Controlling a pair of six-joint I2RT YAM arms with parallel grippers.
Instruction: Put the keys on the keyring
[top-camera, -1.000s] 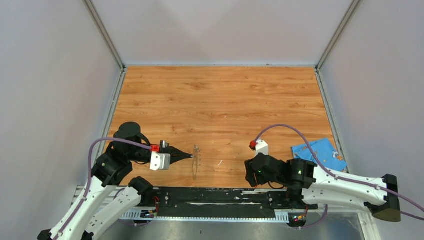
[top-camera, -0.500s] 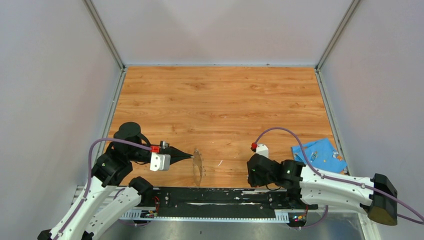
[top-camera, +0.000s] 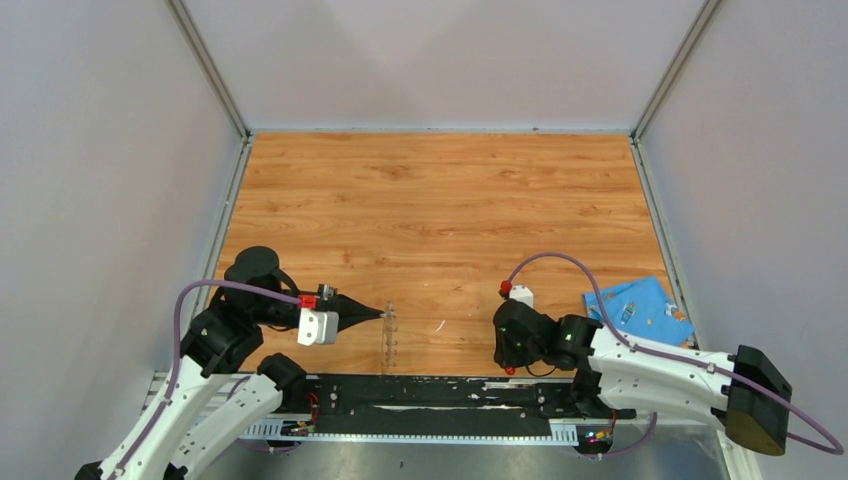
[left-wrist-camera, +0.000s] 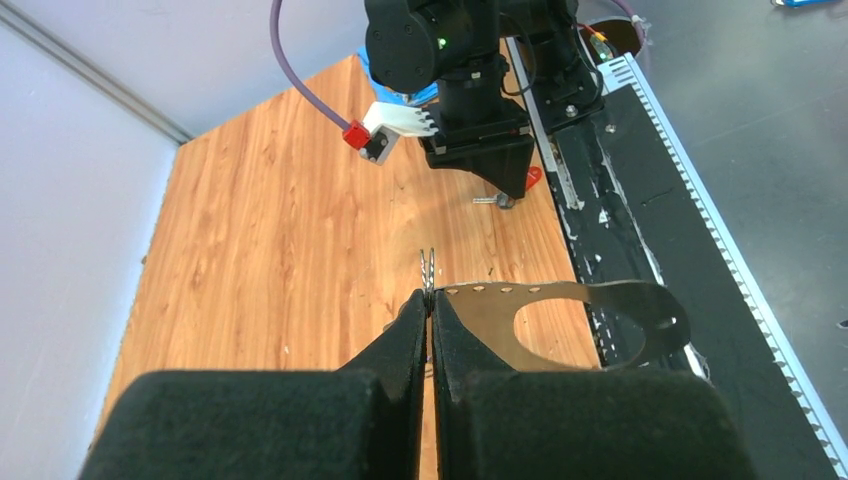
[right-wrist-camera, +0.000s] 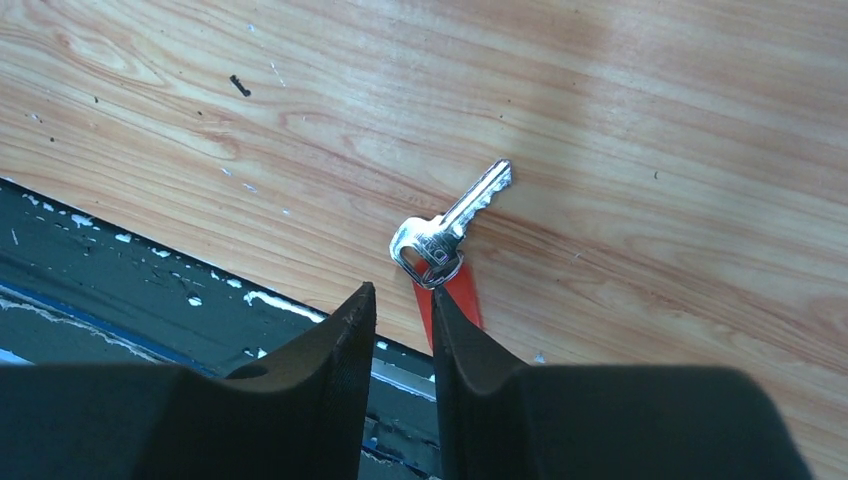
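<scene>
Both right fingers (right-wrist-camera: 330, 350) have closed in beside the red key (right-wrist-camera: 445, 232).

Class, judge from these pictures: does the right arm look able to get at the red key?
Probably yes: the right gripper hangs close over the red key, which lies uncovered on the wooden table, nothing between them. Its jaws stand slightly apart at the red tag.

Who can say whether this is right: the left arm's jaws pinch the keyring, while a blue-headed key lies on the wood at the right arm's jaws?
One detail is wrong: the key has a silver head, not blue, as the right wrist view shows. The rest holds: the left gripper pinches the keyring, and the key lies on the wood at the right gripper.
</scene>
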